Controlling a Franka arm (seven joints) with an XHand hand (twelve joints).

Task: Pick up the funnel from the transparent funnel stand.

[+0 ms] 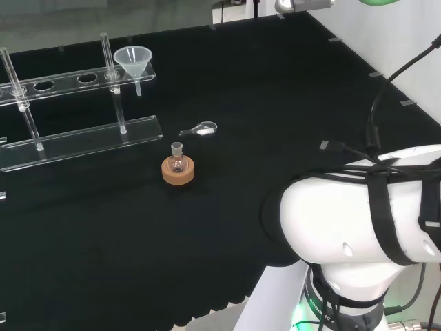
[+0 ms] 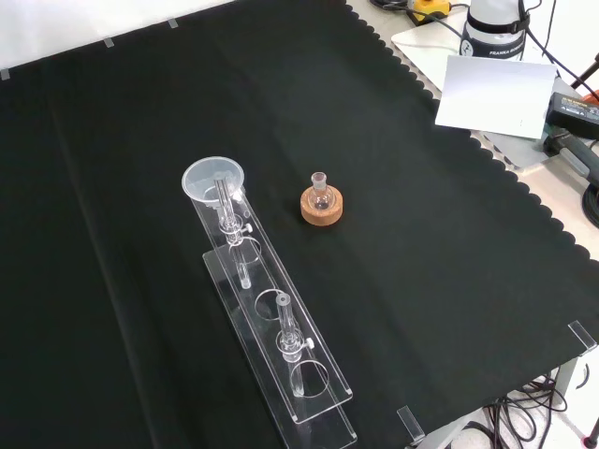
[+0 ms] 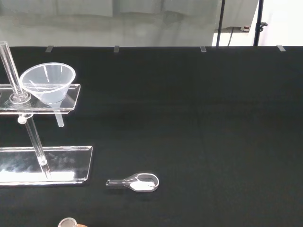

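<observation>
From where I stand I cannot tell how the hand is set, whether its fingers are spread or curled; the arm's white links point(image 1: 365, 221) bulk up at the right of the head view, well apart from the funnel stand point(image 1: 83, 131), so I judge the job is at its very start, the approach not yet made. The next move, as I read it, calls for the hand to travel across the black cloth point(image 1: 275, 103) to the stand's end hole, come down over the funnel point(image 1: 133, 62), close around its cone and lift straight up so the stem clears the hole without dragging the upper shelf. The funnel sits in the last hole of the stand's upper shelf, at the right-hand end in the head view and at the farther end point(image 2: 213, 178) in the front view, just beside one of the stand's upright rods. It is small, of clear or milky plastic, wide mouth up, its short stem hanging below the shelf point(image 3: 49, 82). Near the stand, on the cloth, lie a clear scoop point(image 1: 200, 128) holding a little white powder and a small round flask point(image 1: 178, 163) on a cork ring point(image 1: 179, 172); both stand clear of the funnel.
</observation>
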